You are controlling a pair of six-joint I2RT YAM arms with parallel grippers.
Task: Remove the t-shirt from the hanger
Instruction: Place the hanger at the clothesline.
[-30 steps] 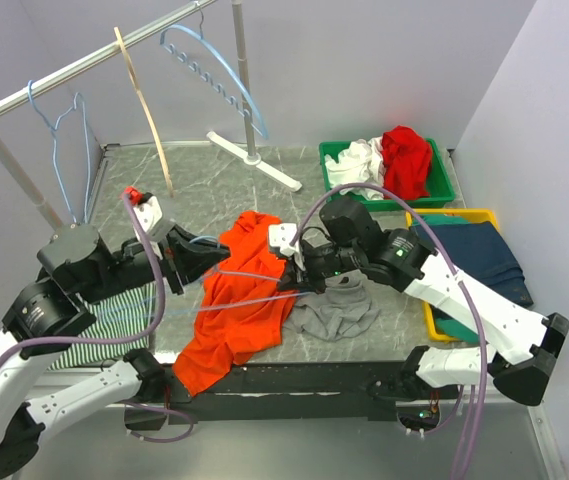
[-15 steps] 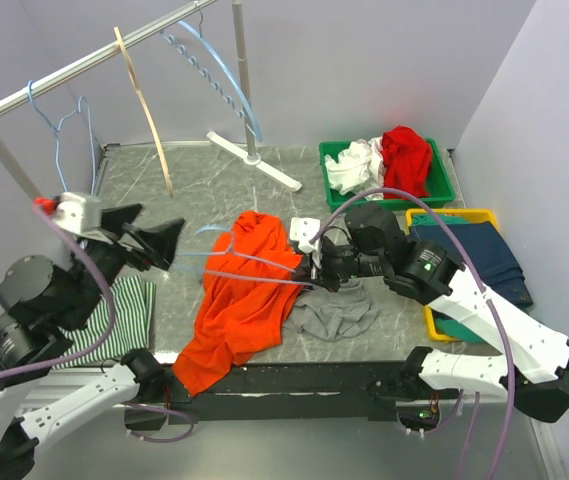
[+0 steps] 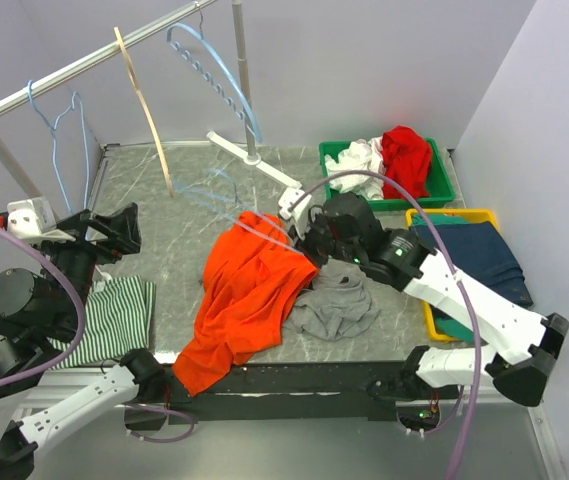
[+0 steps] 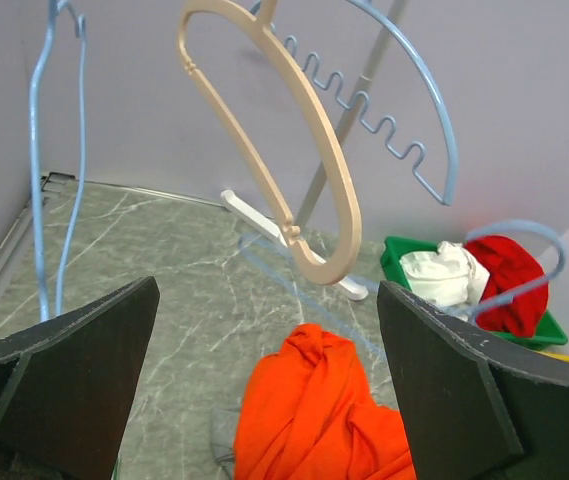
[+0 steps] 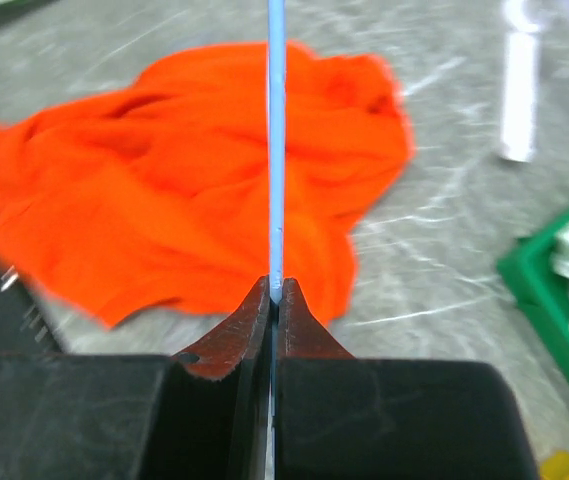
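Status:
- left gripper (image 3: pixel 119 230): jaws wide apart and holding nothing. It sits up off the table (image 3: pixel 164 200) at the left side, well apart from the shirt. The left wrist view shows both fingers (image 4: pixel 74 370) spread, with open space between them.
- right gripper (image 5: pixel 274 292): jaws pinched tight on the thin wire of the blue hanger (image 5: pixel 276 140). The wire runs straight out from between the tips.
- orange t-shirt (image 3: pixel 249 290): lies crumpled on the table at centre, with its lower end draped over the near edge. The right gripper is just beside its upper right edge.
- The hanger is motion-blurred in the top view. Its wire passes above the shirt in the right wrist view. I cannot tell whether any part of it is still inside the fabric.
- 1 grey garment (image 3: pixel 339 308) touches the shirt's right side, under the right arm.
- 1 striped garment (image 3: pixel 114 315) lies at the near left.
- green bin (image 3: pixel 326 152) at the far right holds white and red clothes. The yellow tray (image 3: pixel 429 312) in front of it holds a navy garment (image 3: pixel 474 255).
- The rail (image 3: pixel 84 62) carries 1 beige hanger (image 3: pixel 142 105) and 2 blue ones.
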